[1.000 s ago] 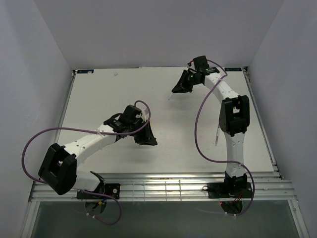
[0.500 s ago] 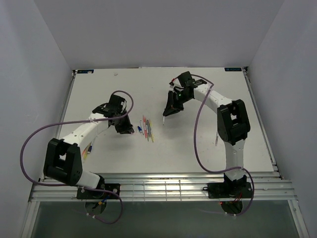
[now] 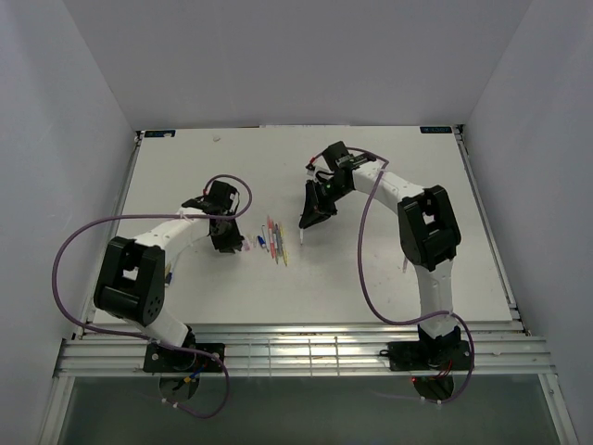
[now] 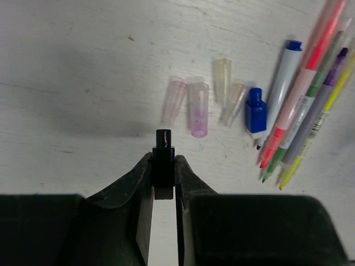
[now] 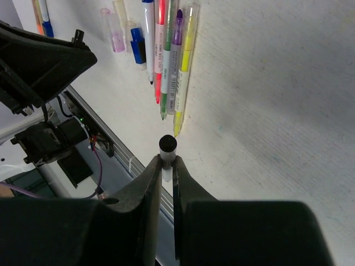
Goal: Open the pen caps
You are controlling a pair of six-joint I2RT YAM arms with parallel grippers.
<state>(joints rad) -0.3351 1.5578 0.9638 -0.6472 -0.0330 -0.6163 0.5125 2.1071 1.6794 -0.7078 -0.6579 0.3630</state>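
The left gripper [image 4: 164, 169] pinches a black cap [image 4: 164, 144]. 5 loose caps [image 4: 198, 110], unreadable from the top view, lie just beyond it, beside the pens [image 4: 302, 105]. The right gripper [image 5: 167, 163] clamps a white pen [image 5: 167, 145], black end toward its camera.

Five pens [image 4: 299, 94] lie in one row on the surface [image 4: 83, 55]: one blue-and-white, one pink, one green, one purple-grey and one yellow. Five loose caps [image 4: 198, 110] lie beside them, four clear tinted and one blue cap [image 4: 255, 110]. The left pincer [image 4: 164, 166] holds one black cap [image 4: 163, 138]. The right pincer [image 5: 167, 166] holds one sixth pen [image 5: 167, 145]. At least three further pens [image 5: 44, 16] lie apart.
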